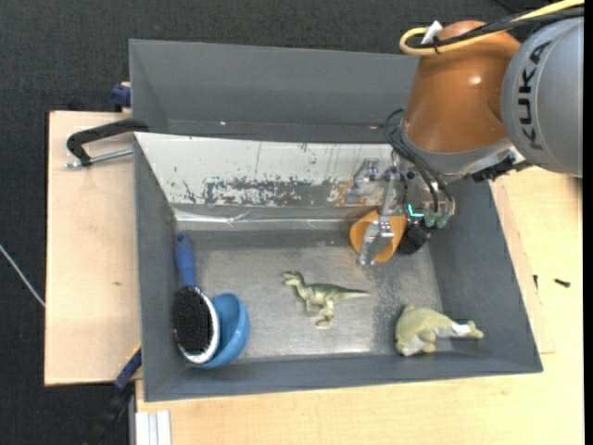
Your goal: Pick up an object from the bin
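In bin: hairbrush left, dinosaur middle, toy animal right

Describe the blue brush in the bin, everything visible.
The blue brush looks plastic: a round head with a black bristle pad facing up, and a slim handle pointing toward the far wall. It lies flat on the bin floor in the near left corner, beside the left wall, its head touching the blue bowl.

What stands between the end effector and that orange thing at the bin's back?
Nothing visible: the end effector is right over the orange object. The green toy dinosaur, pale green figure and blue hairbrush lie apart, nearer the front.
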Controlling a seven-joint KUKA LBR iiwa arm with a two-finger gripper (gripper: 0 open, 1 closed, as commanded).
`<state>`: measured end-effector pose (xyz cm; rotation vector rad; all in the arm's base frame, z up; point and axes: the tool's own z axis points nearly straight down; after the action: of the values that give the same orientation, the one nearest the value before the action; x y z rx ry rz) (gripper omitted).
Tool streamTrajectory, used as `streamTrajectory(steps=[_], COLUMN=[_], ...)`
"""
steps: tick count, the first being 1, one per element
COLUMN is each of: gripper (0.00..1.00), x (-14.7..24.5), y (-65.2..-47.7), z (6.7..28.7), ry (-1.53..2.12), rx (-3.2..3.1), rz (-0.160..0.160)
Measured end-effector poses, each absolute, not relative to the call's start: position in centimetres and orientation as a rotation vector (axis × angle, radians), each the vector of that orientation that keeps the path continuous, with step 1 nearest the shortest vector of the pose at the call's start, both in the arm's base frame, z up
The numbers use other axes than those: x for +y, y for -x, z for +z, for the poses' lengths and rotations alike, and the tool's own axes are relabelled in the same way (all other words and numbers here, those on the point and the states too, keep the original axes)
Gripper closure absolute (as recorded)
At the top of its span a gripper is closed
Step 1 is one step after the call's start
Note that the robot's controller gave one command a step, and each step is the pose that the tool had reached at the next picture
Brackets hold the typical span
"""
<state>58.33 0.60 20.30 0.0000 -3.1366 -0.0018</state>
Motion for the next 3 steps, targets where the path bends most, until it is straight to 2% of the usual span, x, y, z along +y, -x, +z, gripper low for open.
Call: streamTrajectory(steps=[1, 2, 3], gripper=[0.0, 1.0, 0.0], x=[-6.38, -6.64, -6.78], y=[-57.99, -57.61, -57.59], z=[9.07, 8.53, 8.53], ry=[-0.509, -0.501, -0.498], rx=[-3.12, -3.108, -3.108], rz=[-0.001, -0.004, 0.0])
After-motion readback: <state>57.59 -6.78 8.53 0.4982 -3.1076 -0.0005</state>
